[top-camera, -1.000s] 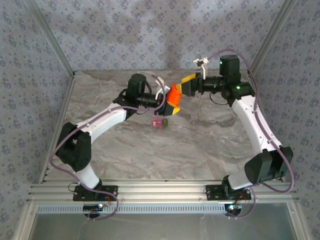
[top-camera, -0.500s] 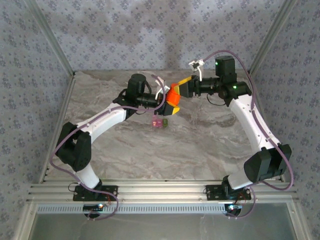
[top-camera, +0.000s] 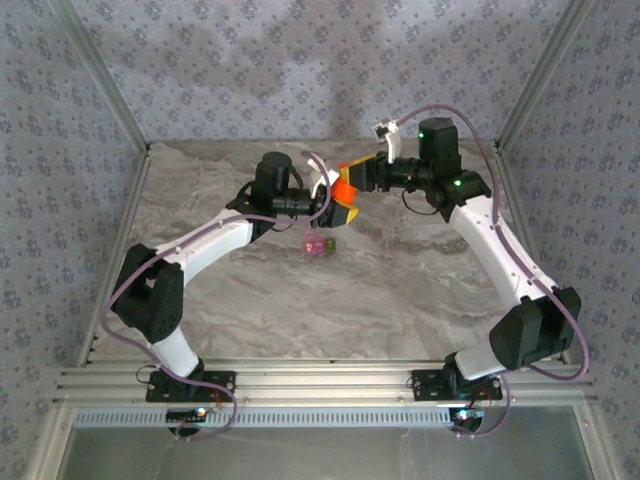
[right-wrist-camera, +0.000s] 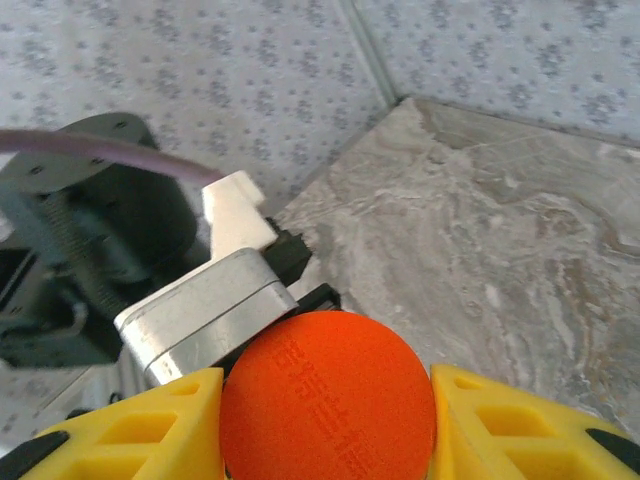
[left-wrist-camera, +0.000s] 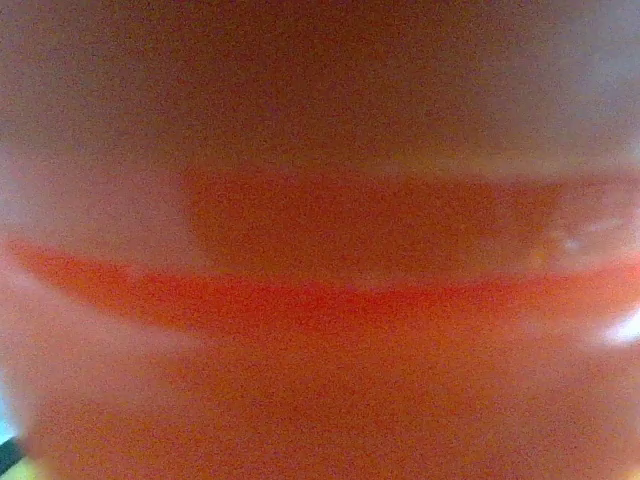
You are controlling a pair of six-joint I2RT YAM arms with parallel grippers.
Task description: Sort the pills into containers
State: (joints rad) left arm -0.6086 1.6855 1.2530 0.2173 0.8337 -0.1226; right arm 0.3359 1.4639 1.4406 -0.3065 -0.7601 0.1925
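Because the containers (top-camera: 320,244) are a tiny joined pair of translucent plastic cubes, pink beside green, they are probably very light and apt to skid or tip at a nudge. They sit on the table (top-camera: 420,285), near the raised orange bottle (top-camera: 343,195) on the side towards the arm bases, and seem best left untouched and filled from above. No loose pills can be made out; presumably they are inside the bottle. That bottle looks rigid, smooth and light, so it may slip under a twist. The left jaws grip its body and hold it off the table. The right jaws are closed on its round cap (right-wrist-camera: 328,395), yellow pads (right-wrist-camera: 150,425) against either side, a sensible hold for unscrewing.
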